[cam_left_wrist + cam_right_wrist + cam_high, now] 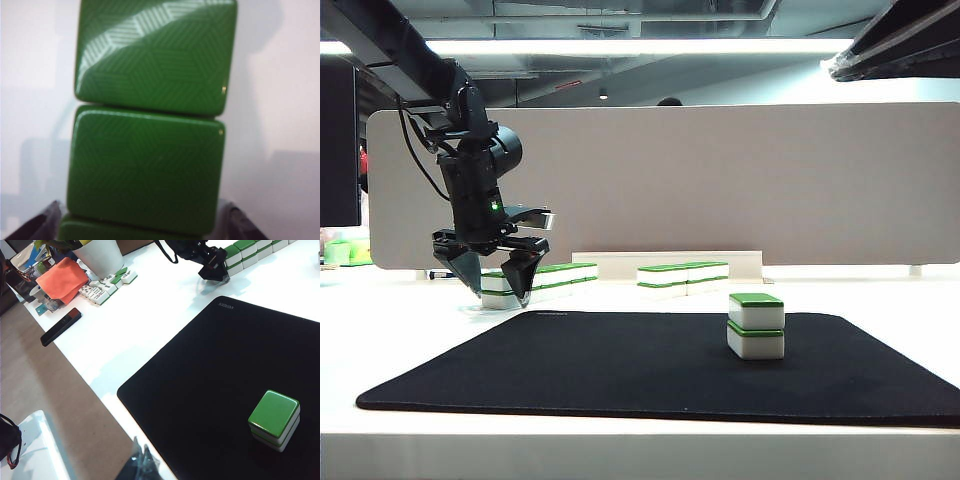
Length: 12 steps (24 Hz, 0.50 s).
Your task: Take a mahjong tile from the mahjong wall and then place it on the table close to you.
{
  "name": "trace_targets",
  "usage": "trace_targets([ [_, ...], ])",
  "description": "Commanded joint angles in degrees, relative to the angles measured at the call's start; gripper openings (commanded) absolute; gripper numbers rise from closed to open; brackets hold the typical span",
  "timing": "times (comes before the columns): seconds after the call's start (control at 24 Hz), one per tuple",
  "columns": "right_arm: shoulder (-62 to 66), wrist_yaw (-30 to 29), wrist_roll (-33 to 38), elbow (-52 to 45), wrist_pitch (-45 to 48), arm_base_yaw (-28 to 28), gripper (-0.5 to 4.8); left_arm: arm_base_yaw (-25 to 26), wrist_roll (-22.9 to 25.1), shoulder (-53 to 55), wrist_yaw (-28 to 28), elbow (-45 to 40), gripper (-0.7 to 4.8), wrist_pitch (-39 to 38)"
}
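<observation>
Left gripper: the left gripper hangs at the left end of the mahjong wall, pointing down, with its jaws spread wide on both sides of the end tiles; nothing is held.
Left wrist view: green tile tops of the wall fill the picture, and the two dark fingertips stand on each side of the row.
Mahjong wall: it lies on the table behind the black mat, two tiles high, with a gap between its two parts.
Tile stack: two green-topped tiles sit one on the other on the mat, well apart from the wall.
Right gripper: only a dark tip shows in the right wrist view, high above the near edge of the table; its jaws are closed.
Side objects: an orange cloth, a dark phone and loose tiles lie near the table's edge.
</observation>
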Motion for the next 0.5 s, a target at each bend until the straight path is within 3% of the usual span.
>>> trace_targets([
  [0.04, -0.09, 0.09, 0.04, 0.17, 0.81, 0.02, -0.01, -0.09, 0.42, 0.46, -0.2, 0.07, 3.63, -0.2],
  [0.08, -0.09, 0.09, 0.07, 0.17, 0.81, 0.02, -0.01, -0.09, 0.42, 0.44, -0.2, 0.07, 3.15, -0.31],
  [0.29, -0.09, 0.09, 0.04, 0.17, 0.81, 0.02, -0.01, -0.31, 0.39, 0.44, -0.17, 0.07, 2.95, -1.4],
  [0.42, -0.09, 0.09, 0.04, 0.17, 0.81, 0.02, -0.01, -0.33, 0.39, 0.42, -0.17, 0.07, 2.14, -1.46],
  [0.5, -0.07, 0.09, 0.07, 0.17, 0.81, 0.02, -0.01, -0.33, 0.17, 0.42, -0.17, 0.07, 2.03, -1.44],
])
